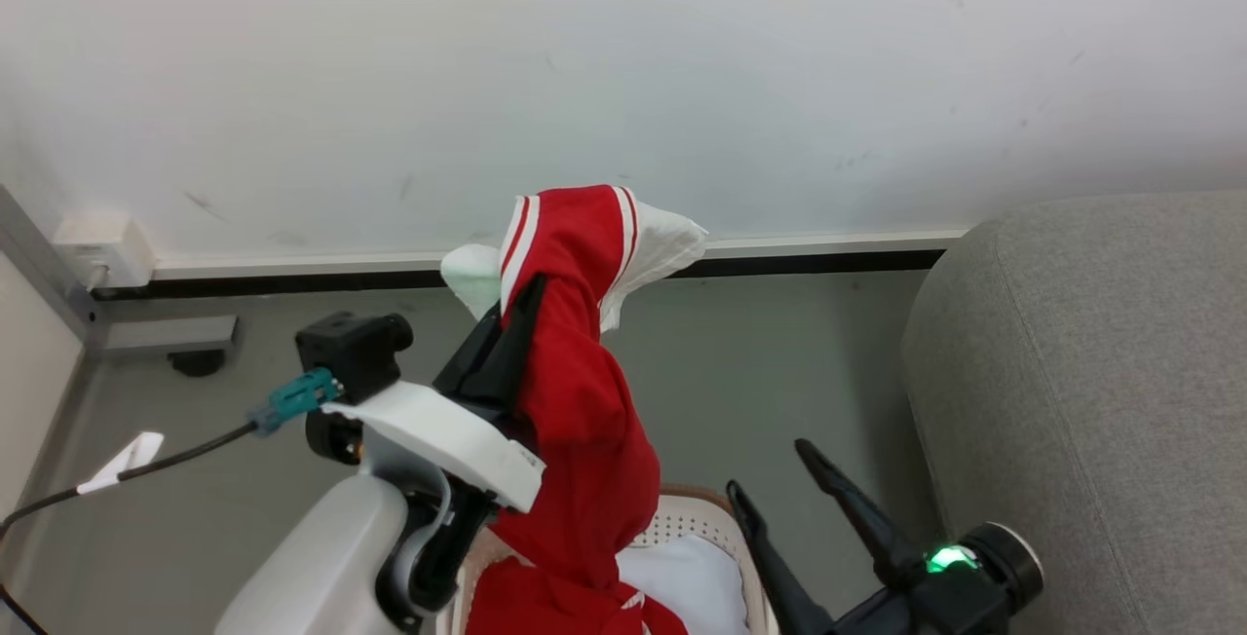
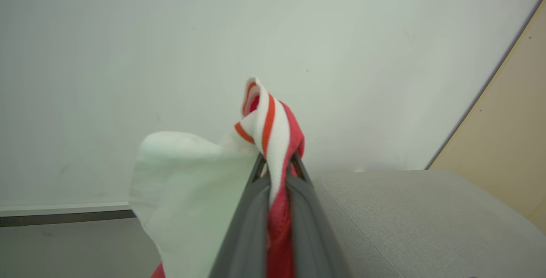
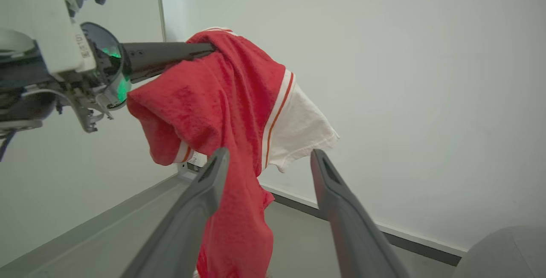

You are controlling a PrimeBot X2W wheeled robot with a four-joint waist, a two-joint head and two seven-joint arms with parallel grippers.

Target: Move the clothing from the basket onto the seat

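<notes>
Nearest the head camera, the robot's pale left forearm rises at the lower left. Its left gripper is clamped on the soft bright-red fabric garment with white striped trim. The garment hangs from the dark fingers down into the small cream-white perforated plastic basket with its brown rim band. More red and white cloth lies in there; whether that is a second piece I cannot tell.

At the near right the right gripper stands with its fingers apart and empty, just beside the basket. The large light-grey woven upholstered seat lies further right, apart from the garment.

The left wrist view gives the pinch up close: the striped trim is squeezed between the two closed fingers, with the seat beyond. The right wrist view, from the side, shows a white panel drooping off the garment's far edge, seen between that gripper's spread fingers.
</notes>
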